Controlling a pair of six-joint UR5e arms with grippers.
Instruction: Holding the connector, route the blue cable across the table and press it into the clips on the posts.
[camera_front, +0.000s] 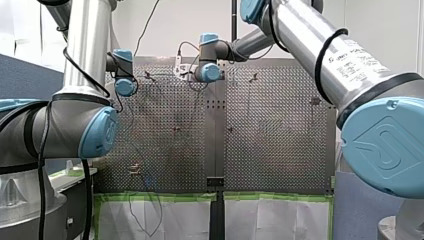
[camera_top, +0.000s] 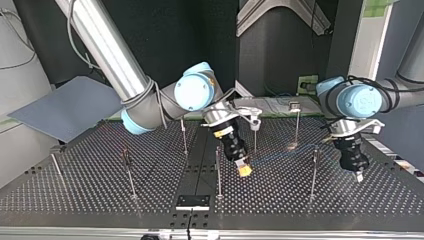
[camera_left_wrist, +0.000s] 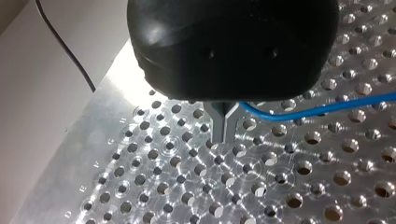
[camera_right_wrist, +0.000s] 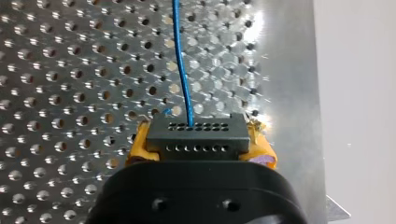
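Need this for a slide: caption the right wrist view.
My right tool, yellow-padded, clamps the black connector; its blue cable runs ahead over the perforated table.

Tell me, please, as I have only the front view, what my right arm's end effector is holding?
Observer: Your right end effector clamps a black rectangular connector with rows of small holes between yellow pads.
Operator: Where does the cable go?
Observer: The thin blue cable runs straight ahead from the connector over the perforated metal table.
Operator: And my left?
Observer: The left end effector has its metal fingertips together near the table; the cable passes beside them.
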